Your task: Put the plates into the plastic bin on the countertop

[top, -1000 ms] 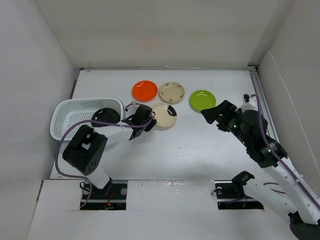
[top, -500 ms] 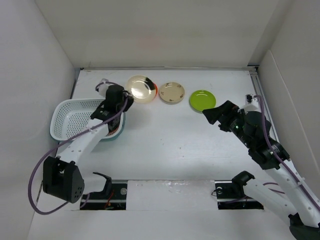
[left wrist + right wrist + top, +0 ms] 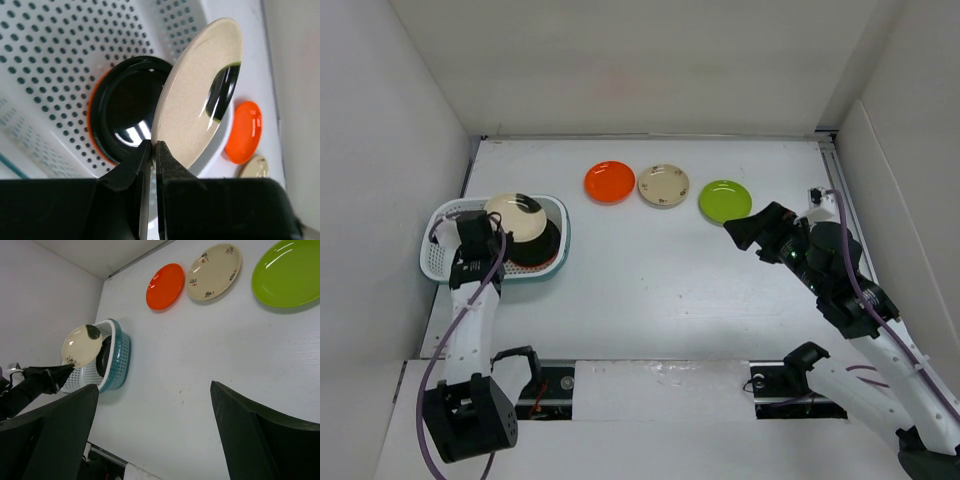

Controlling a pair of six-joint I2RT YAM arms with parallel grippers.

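**Operator:** Which step was in hand?

**Technician:** Deposit of the fourth plate. The left pincer [image 3: 152, 145] was clamped shut on the rim of the held beige plate [image 3: 195, 100], which stood tilted on edge above the perforated plastic bin [image 3: 433, 232]. Inside the bin, a black plate [image 3: 125, 110] lay on a binned orange plate [image 3: 93, 95]. The right pincer [image 3: 756, 224] hung with its jaws spread wide and gripped nothing, near the lime green plate [image 3: 725, 200].

**Operator:** What did the next move call for?

**Technician:** In my judgement: lower and level the held plate onto the black one, then release. Released on edge, it could tip against the bin wall. Three plates remained on the bench [image 3: 670, 280]: the loose orange plate [image 3: 609, 181], the marked beige plate [image 3: 663, 185] and the lime green plate.

**Operator:** What differed from one second earlier?

**Technician:** The left arm had then reached to mid-bench, its pincer at that beige plate just below the marked one. Half a second on, it carried the plate past the loose orange plate. That spot on the bench was now bare. The right arm had barely shifted.
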